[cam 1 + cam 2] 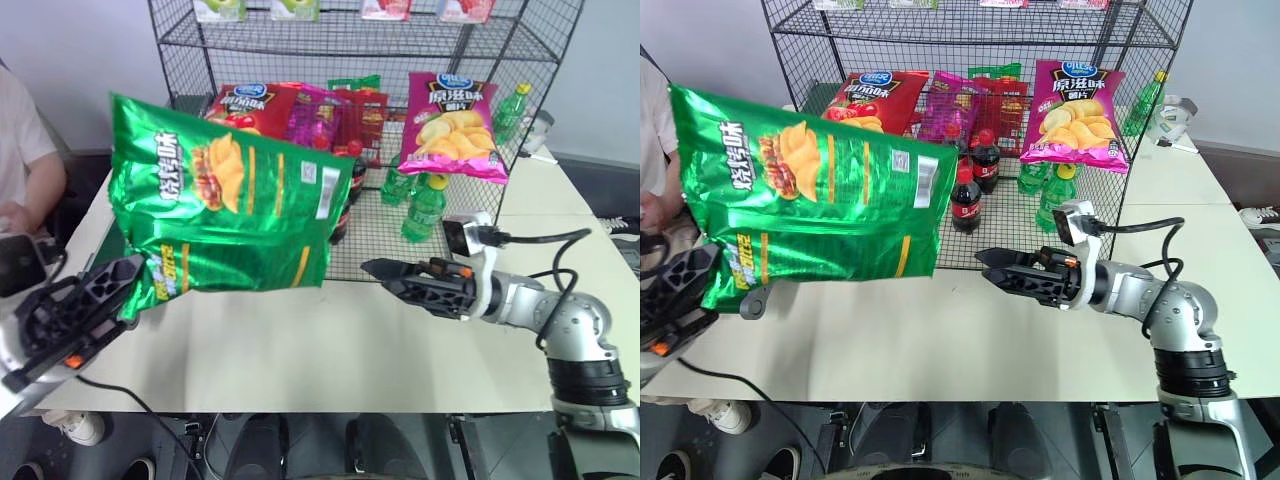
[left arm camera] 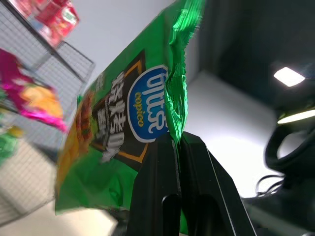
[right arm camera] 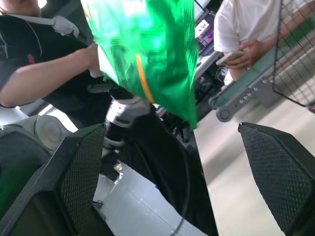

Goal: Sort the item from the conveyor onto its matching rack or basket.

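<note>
The item, a large glossy green crisp bag, hangs in the air in front of the rack's left half, tilted with its barcode patch facing away from the rack. My left gripper is shut on the bag's crimped edge, at its lower left corner. My right gripper is open, level and pointing left toward the bag's right side, a short gap away, with nothing between its fingers. The black wire rack stands behind on the table. The conveyor, a green belt with grey rails, runs along the table's left side.
The rack's lower tier holds a red crisp bag, a pink crisp bag, cola bottles and green bottles. A person sits at the left with a phone. A pale table spreads below both grippers.
</note>
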